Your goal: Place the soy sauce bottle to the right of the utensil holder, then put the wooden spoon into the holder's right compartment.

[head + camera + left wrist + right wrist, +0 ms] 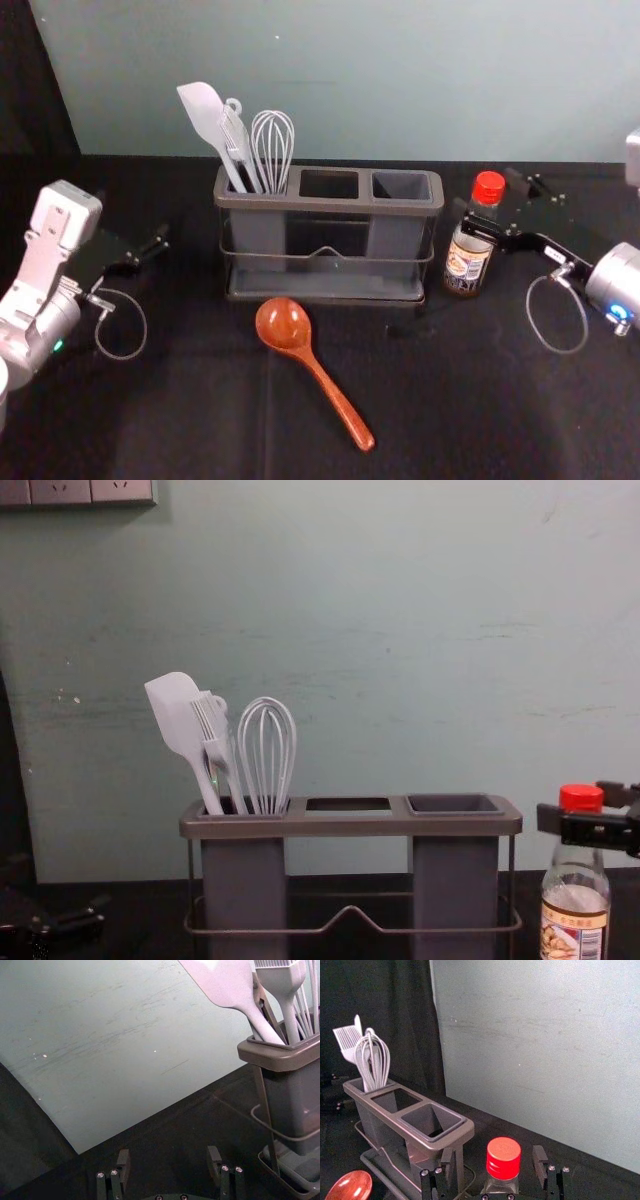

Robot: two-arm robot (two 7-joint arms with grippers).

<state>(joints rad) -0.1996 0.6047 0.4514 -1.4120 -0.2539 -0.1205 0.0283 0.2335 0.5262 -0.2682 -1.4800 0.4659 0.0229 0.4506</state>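
Right hand (pixel 488 200) open around the bottle (pixel 467 264)

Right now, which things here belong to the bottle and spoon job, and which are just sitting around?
For the job:
soy sauce bottle
utensil holder
wooden spoon, in front of the holder
right tool, open around the bottle

Just there:
spatula, brush, whisk, in the holder's left compartment
left tool, parked left of the holder

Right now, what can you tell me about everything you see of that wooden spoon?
The wooden spoon is glossy and reddish-brown, apparently varnished, with an oval bowl and a long, round-ended handle. It lies on the black cloth in front of the utensil holder, bowl end nearer the holder, handle slanting toward the robot and its right. Only the cloth touches it.
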